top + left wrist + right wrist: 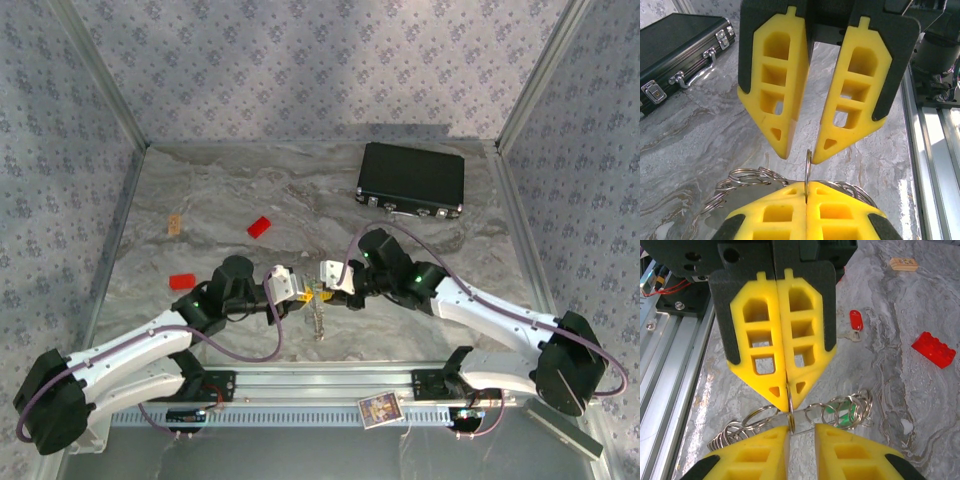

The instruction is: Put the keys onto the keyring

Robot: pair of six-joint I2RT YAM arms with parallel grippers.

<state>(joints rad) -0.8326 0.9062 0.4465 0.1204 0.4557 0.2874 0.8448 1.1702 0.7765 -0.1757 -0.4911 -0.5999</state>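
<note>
Your left gripper (806,192) is pressed together on the thin edge of the keyring (808,167). Your right gripper (801,432) is spread a little, one finger on each side of the ring. The green key (839,412) sits among the loops, but the red key (856,321) lies flat on the bench (900,405) past the left gripper, well apart, metal end toward the ring.

Keyring (808,167) upright, edge-on; green key (840,413) among its loops; red key (855,321) lying flat, well apart.
</note>
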